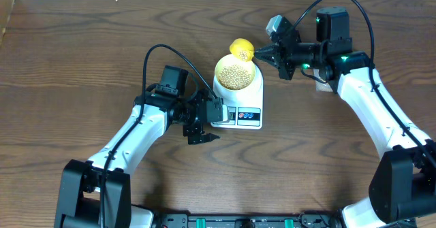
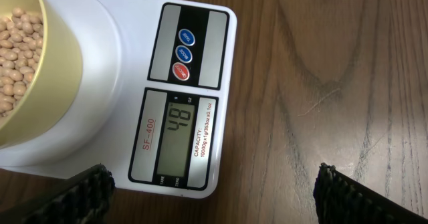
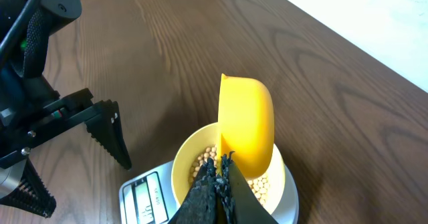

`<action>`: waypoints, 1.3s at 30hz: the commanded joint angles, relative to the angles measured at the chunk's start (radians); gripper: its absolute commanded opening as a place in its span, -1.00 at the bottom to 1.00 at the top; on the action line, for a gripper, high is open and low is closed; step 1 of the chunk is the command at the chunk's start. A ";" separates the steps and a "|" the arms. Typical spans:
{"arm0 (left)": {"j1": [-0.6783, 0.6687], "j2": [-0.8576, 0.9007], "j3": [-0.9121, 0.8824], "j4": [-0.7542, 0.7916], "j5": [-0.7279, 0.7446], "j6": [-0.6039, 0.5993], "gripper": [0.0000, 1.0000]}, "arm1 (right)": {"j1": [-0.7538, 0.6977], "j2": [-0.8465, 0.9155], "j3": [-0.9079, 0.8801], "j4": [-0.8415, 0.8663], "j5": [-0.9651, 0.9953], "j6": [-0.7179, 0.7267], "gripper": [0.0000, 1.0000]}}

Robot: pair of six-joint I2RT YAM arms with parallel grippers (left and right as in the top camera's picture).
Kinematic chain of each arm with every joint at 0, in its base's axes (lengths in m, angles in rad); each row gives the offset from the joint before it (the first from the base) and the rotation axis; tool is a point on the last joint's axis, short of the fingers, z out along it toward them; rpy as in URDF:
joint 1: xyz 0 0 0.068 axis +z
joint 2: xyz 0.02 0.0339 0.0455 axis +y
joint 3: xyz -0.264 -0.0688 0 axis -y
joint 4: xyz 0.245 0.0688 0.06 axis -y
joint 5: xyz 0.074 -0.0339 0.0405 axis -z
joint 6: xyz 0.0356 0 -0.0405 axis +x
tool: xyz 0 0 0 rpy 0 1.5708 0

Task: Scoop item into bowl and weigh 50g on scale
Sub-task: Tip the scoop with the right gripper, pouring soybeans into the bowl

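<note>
The left claw [image 1: 203, 137] stood spread as wide as it goes, holding nothing, its two toothed fingers [image 2: 90, 192] low over the wooden counter [image 1: 82, 51]. Just ahead of its tips lay the front edge of the white kitchen scale [image 2: 120, 83]. The LCD display [image 2: 177, 134] read 48, with three round buttons [image 2: 182, 53] just beyond it. Farther on, the pale yellow bowl [image 2: 57, 83] sat on the platform, filled with soybeans [image 2: 13, 57]. Across the bowl from this claw, the right claw [image 1: 262, 52] was clamped tight on a yellow scoop [image 3: 247, 130]. From its own camera, the scoop's cup stood on edge directly beyond its tips, over the bowl's rim [image 3: 184, 157] and the soybeans [image 3: 207, 158].
</note>
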 commanded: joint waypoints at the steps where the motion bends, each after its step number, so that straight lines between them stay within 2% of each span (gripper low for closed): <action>1: -0.002 0.003 -0.012 0.000 0.013 -0.012 0.96 | 0.002 0.001 0.006 0.003 -0.006 -0.009 -0.95; 10: -0.002 0.003 -0.012 0.000 0.013 -0.012 0.96 | 0.002 0.001 0.006 0.004 -0.007 0.047 -0.98; 18: -0.002 0.003 -0.012 0.000 0.013 -0.012 0.96 | 0.002 0.001 0.006 0.011 -0.007 0.164 -0.98; 33: -0.002 0.003 -0.012 0.000 0.013 -0.012 0.96 | 0.002 0.001 0.006 0.017 -0.007 0.175 -0.98; 39: -0.002 0.003 -0.012 0.000 0.013 -0.012 0.96 | -0.001 0.001 0.006 0.058 -0.007 0.297 -0.98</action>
